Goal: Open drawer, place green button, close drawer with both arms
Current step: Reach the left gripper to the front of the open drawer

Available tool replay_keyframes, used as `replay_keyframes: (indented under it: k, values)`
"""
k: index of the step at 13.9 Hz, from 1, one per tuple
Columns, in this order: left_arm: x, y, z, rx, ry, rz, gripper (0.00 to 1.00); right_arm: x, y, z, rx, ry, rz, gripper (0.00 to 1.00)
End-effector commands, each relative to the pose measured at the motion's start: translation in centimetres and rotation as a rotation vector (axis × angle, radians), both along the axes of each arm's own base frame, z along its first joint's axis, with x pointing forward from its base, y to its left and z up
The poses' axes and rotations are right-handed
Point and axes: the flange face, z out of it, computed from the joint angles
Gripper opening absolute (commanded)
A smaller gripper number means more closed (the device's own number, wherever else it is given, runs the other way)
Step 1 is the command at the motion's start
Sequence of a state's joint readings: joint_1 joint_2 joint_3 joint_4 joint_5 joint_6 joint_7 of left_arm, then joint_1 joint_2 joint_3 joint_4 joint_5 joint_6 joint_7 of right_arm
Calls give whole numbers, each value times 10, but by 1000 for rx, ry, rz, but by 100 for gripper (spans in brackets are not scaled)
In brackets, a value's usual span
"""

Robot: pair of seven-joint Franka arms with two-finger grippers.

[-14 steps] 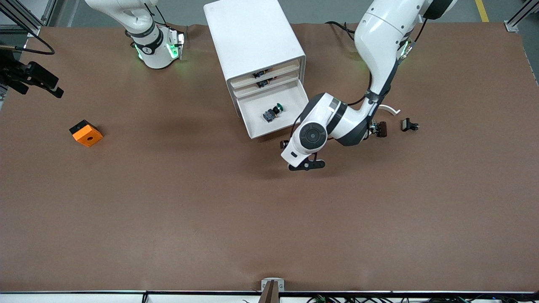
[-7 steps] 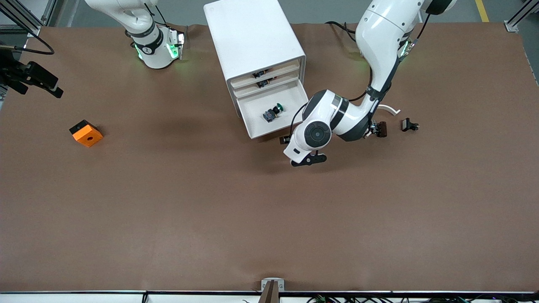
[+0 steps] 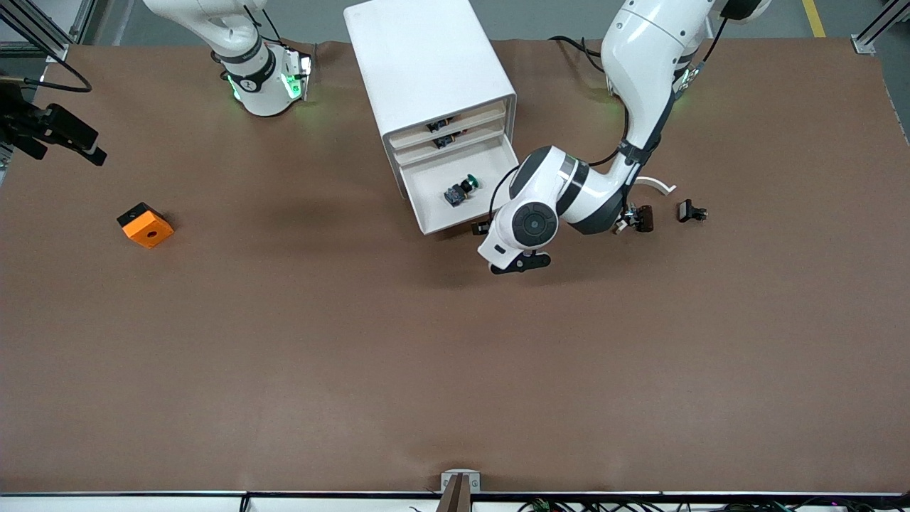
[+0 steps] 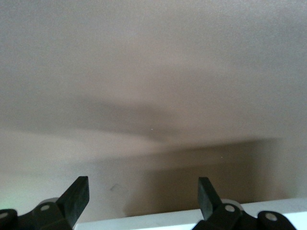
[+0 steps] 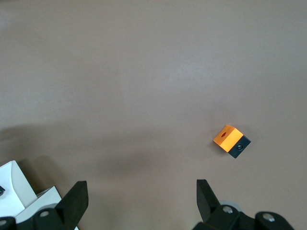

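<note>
The white cabinet point(image 3: 426, 64) stands at the robots' edge of the table. Its third drawer point(image 3: 435, 221) is pulled out. The button, with a green cap point(image 3: 470, 183) and a dark body, lies in it. My left gripper point(image 3: 520, 262) hangs low over the table just in front of the drawer's corner at the left arm's end, open and empty point(image 4: 143, 196). A white edge point(image 4: 168, 218) shows between its fingers. My right gripper point(image 5: 141, 199) is open and empty, high over the table. It shows at the left edge of the front view.
An orange cube point(image 3: 146, 225) lies toward the right arm's end; it also shows in the right wrist view point(image 5: 231, 141). Two small black clip pieces point(image 3: 692, 211) point(image 3: 642, 217) and a white curved piece point(image 3: 657, 185) lie beside the left arm. The two upper drawers point(image 3: 441, 126) hold dark parts.
My left gripper has moved a little toward the drawer's front. The drawer, the button and the right arm have not moved.
</note>
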State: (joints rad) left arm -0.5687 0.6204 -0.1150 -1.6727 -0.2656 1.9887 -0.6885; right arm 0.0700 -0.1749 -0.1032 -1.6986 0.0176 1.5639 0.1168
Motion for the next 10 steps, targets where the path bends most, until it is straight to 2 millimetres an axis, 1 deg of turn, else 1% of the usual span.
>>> replay_keyframes:
  k: [1, 8, 10]
  values:
    - [-4, -8, 6, -31, 17, 24, 100, 3, -2, 5, -20, 0, 8, 100]
    - [-9, -15, 6, -45, 38, 39, 100, 3, -4, 7, -20, -6, 3, 100]
    - [-11, -15, 0, -39, 46, 32, 100, 3, -3, 7, -20, -6, 6, 100]
